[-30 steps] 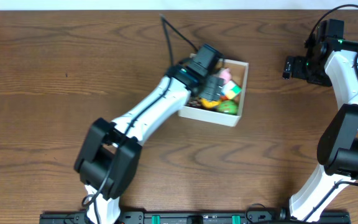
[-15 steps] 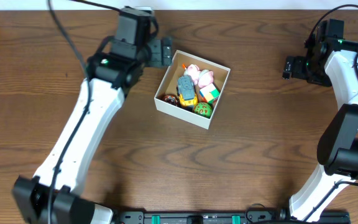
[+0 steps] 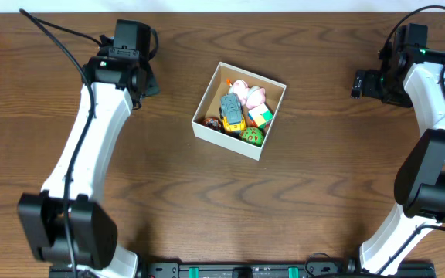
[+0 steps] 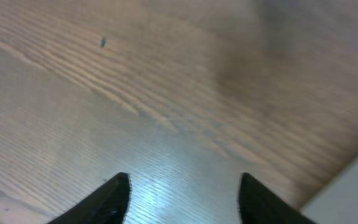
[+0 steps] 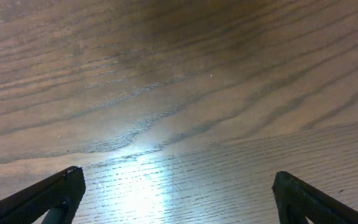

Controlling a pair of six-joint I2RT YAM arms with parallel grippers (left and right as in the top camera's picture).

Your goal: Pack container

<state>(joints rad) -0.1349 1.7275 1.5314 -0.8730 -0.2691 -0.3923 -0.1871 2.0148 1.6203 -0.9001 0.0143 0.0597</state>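
The container (image 3: 224, 141) sits near the middle of the desk (image 3: 323, 193), turned a little askew, and well apart from both arms. Inside it I can see a pink toy (image 3: 247, 93), a blue-grey car (image 3: 230, 104), a coloured cube (image 3: 259, 116) and a green ball (image 3: 253, 136). They are crowded together against its walls, and none pokes over the rim. I can find no loose toy on the desk, so I judge the packing done or very close to it.

My left tool (image 4: 182, 193) hangs over bare wood off to the container's left. Its fingers stand partly apart with nothing between them. My right tool (image 5: 179, 186) is out by the far right of the desk, spread wide and likewise empty, looking down at plain wood grain. Only the right arm stands still; the left is on the move, having just shifted and turned the box, and is now clear of its thin walls, which a stray nudge could easily shove or dent.
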